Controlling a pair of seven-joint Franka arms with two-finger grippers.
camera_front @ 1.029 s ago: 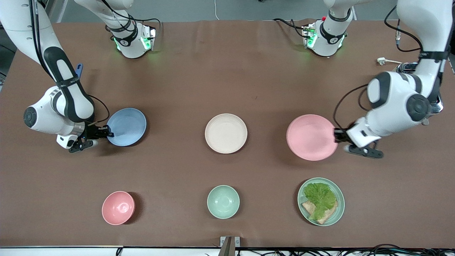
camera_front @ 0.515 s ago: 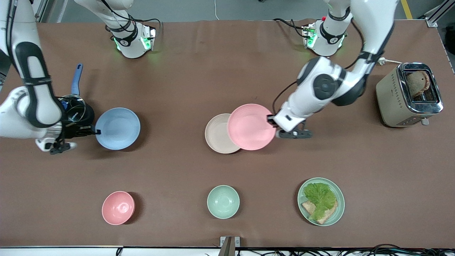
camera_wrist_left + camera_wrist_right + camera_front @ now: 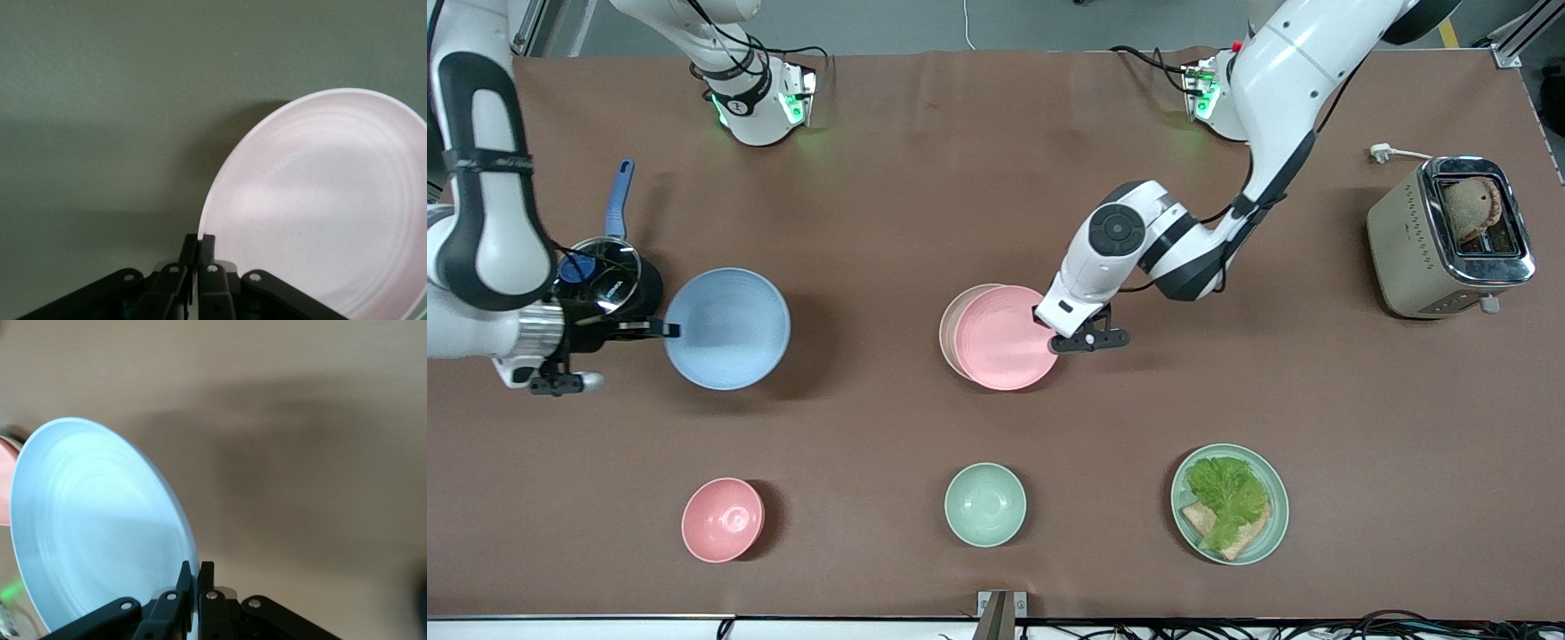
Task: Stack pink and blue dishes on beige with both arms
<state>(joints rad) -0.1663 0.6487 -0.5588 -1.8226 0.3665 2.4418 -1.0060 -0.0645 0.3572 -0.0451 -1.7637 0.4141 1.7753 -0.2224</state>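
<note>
The pale pink plate [image 3: 1005,337] hangs over the cream-beige plate [image 3: 950,322] at the table's middle, covering all but a sliver of its rim. My left gripper [image 3: 1042,317] is shut on the pink plate's rim; in the left wrist view the pink plate [image 3: 327,200] fills one side above the left gripper [image 3: 199,239]. The pale blue plate [image 3: 727,328] is held above the table toward the right arm's end, with my right gripper [image 3: 665,329] shut on its rim. The right wrist view shows the blue plate [image 3: 93,527] pinched in the right gripper [image 3: 197,568].
Nearer the camera stand a small pink bowl [image 3: 723,519], a mint-green bowl [image 3: 985,504] and a mint-green plate [image 3: 1230,503] with lettuce and bread. A toaster [image 3: 1449,236] sits at the left arm's end. A blue-handled pot [image 3: 605,258] lies under the right arm.
My left gripper carried the pink plate from the left arm's side to over the beige plate and lower. My right gripper lifted the blue plate high off the table.
</note>
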